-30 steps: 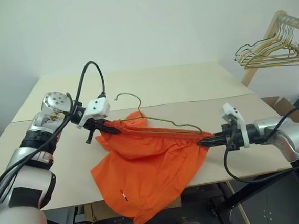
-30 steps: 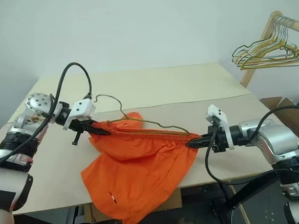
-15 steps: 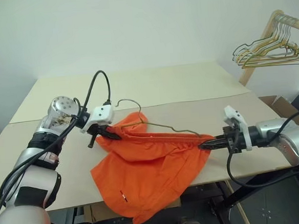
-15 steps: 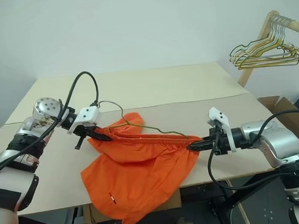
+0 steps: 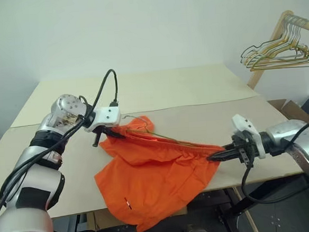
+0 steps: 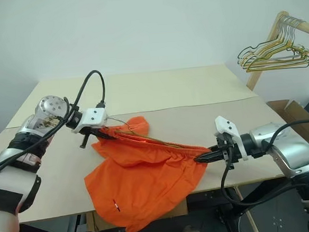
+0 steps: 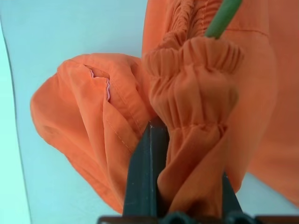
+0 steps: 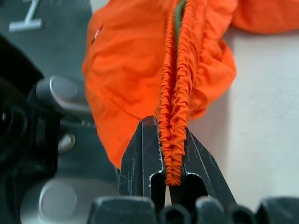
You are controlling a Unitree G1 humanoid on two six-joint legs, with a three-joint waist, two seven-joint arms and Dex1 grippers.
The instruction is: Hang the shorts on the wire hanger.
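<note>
The waistband is best kept taut between the two grips while it is worked over the wire hanger (image 5: 161, 139); slack should be avoided, since the thin wire could slip out of the gathered elastic. The left gripper (image 5: 112, 132), left of centre in the head views, is clenched on one end of the waistband; the right gripper (image 5: 216, 155), at lower right, is clenched on the other end. The shorts (image 5: 153, 180) are bright orange, with a ruched elastic band stretched across the middle of the frame and the legs drooping over the table (image 5: 168, 88) edge at bottom centre. The olive wire is mostly buried in the fabric
</note>
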